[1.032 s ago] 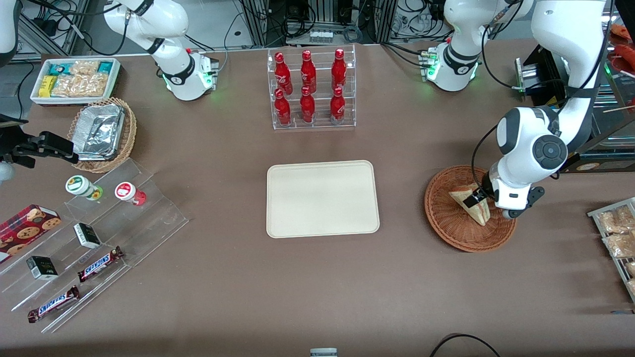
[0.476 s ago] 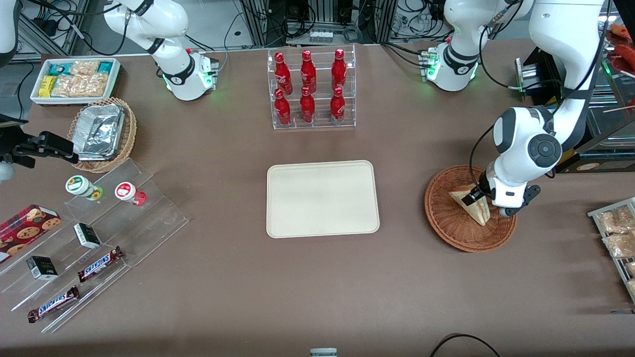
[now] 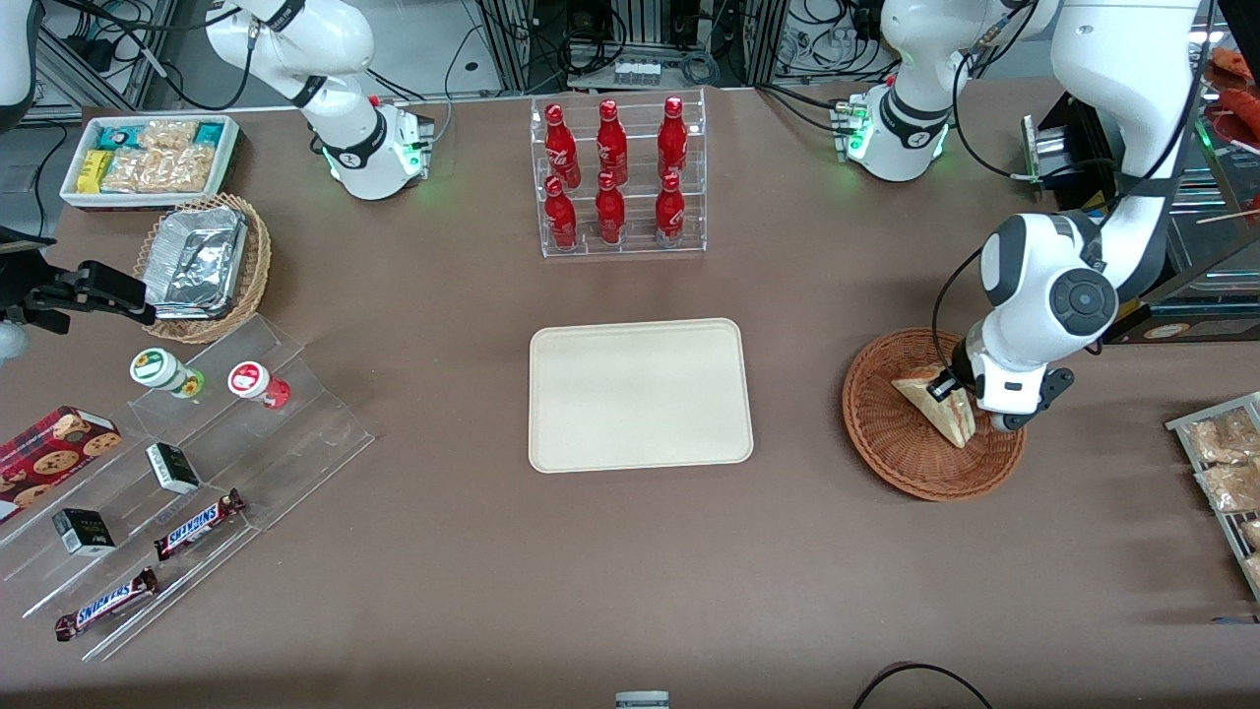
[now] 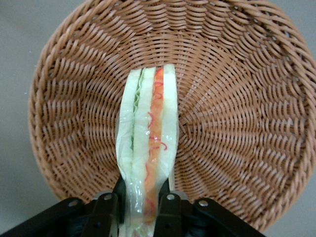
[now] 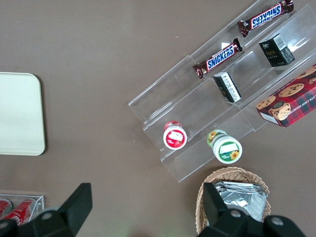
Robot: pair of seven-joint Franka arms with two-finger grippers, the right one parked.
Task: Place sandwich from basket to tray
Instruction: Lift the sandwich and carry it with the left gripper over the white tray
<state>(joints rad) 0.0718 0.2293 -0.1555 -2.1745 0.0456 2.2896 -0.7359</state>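
On the counter point(image 3: 630, 551) stand six red bottles point(image 3: 610, 212) in one clear rack point(image 3: 620, 246). There is one tray point(image 3: 640, 394) and one reddish-brown basket point(image 3: 886, 443) holding one sandwich point(image 3: 935, 409). One end effector point(image 3: 947, 386) sits at that sandwich, its fingers point(image 4: 168, 217) closed on either side of it. Toward the parked arm's end, there is one lighter wicker basket point(image 3: 251, 286) of foil containers point(image 3: 197, 261) and one white bin point(image 3: 148, 197) of snack packets. The clear stepped stand point(image 3: 295, 433) carries two Snickers bars point(image 3: 197, 522), two small dark boxes point(image 3: 172, 466) and two round cups point(image 3: 162, 369). One cookie box point(image 3: 54, 448) lies beside it.
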